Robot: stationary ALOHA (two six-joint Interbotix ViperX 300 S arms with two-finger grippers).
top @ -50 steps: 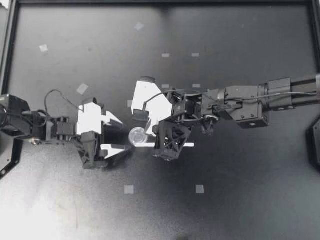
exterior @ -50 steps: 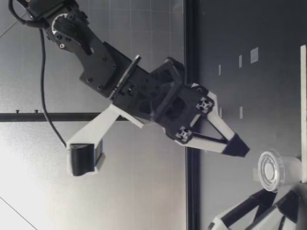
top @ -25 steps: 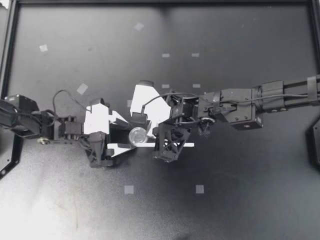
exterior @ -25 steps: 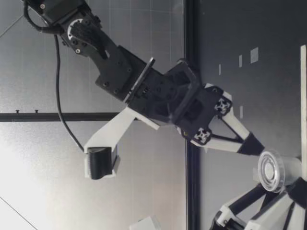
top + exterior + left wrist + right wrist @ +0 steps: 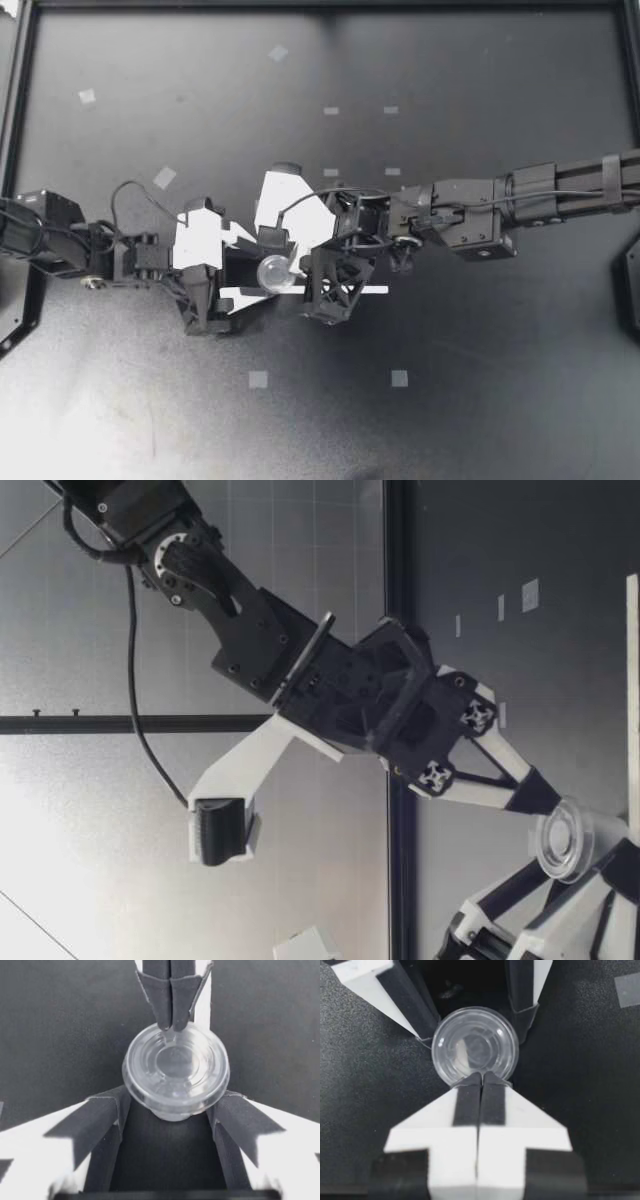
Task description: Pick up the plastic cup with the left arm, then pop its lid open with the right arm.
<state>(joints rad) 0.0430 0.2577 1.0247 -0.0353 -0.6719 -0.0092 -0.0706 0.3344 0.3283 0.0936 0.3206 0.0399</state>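
Over the black tabletop (image 5: 450, 400), my left gripper (image 5: 256, 275) clasps a small clear lidded cup (image 5: 274, 271) by its two sides. My right gripper (image 5: 295, 272), fingers pressed together, touches the cup's rim from the opposite side.

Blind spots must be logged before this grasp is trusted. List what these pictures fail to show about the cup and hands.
Cup base: low view, lost where it meets the white strip at the edge; other views look down on its lid.
Cup contents: wrist views, glare on the clear lid.
Left hand: low view, mostly cut off by the edge.
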